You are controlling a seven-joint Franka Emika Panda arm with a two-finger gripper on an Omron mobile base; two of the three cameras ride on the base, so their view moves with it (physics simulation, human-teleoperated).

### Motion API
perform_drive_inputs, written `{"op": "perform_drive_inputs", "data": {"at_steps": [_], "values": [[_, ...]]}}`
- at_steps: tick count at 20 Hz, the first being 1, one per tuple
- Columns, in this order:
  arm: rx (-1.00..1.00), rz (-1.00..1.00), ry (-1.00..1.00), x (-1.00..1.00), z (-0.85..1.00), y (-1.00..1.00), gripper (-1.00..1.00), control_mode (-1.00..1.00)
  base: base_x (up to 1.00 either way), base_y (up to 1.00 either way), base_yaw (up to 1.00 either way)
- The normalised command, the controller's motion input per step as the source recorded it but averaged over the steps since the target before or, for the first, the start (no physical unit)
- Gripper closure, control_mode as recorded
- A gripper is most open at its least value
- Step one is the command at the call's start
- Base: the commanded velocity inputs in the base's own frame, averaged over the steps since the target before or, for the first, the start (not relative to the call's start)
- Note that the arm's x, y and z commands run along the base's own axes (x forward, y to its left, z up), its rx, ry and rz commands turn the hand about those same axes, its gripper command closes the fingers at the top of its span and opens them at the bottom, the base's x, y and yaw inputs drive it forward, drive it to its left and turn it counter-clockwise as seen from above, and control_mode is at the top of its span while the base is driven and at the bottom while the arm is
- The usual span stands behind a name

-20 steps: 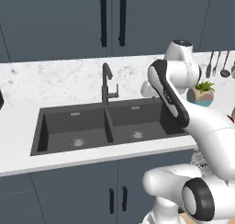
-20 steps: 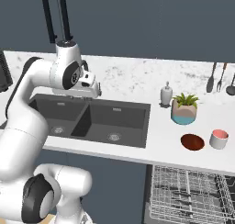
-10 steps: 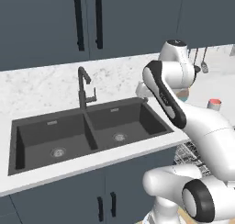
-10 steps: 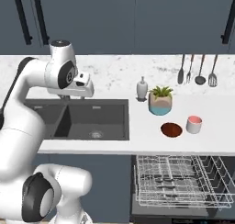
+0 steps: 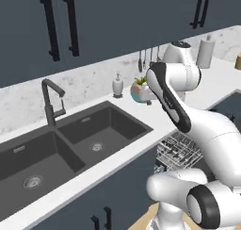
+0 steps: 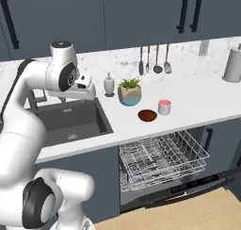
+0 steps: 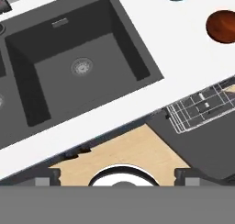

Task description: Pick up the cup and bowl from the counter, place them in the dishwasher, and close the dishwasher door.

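Observation:
The pinkish cup stands on the white counter, just right of the dark reddish-brown bowl, which also shows top right in the hand view. Below them the dishwasher is open: its wire rack is pulled out over the lowered door. My gripper hangs above the right sink basin, well left of the bowl and cup. In the hand view its fingertips stand wide apart, open, with nothing between them. In the left base view my arm hides the cup and bowl.
A teal-and-beige plant pot and a soap dispenser stand behind the bowl. Utensils hang on the backsplash. A paper-towel roll is far right. The dark double sink and its faucet lie left.
The whole picture has shifted: the base has turned to the right, so the sink slid left and the open dishwasher came fully into view. The arm keeps its pose.

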Motion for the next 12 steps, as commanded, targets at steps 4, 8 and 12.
{"op": "perform_drive_inputs", "data": {"at_steps": [4,8,12], "values": [[0.0,0.0,0.0,0.0,0.0,0.0,-1.0,1.0,0.08,0.54,-0.51],[0.0,0.0,0.0,0.0,0.0,0.0,-1.0,1.0,0.28,0.43,-0.49],[0.0,0.0,0.0,0.0,0.0,0.0,-1.0,1.0,0.3,0.44,-0.43]]}}
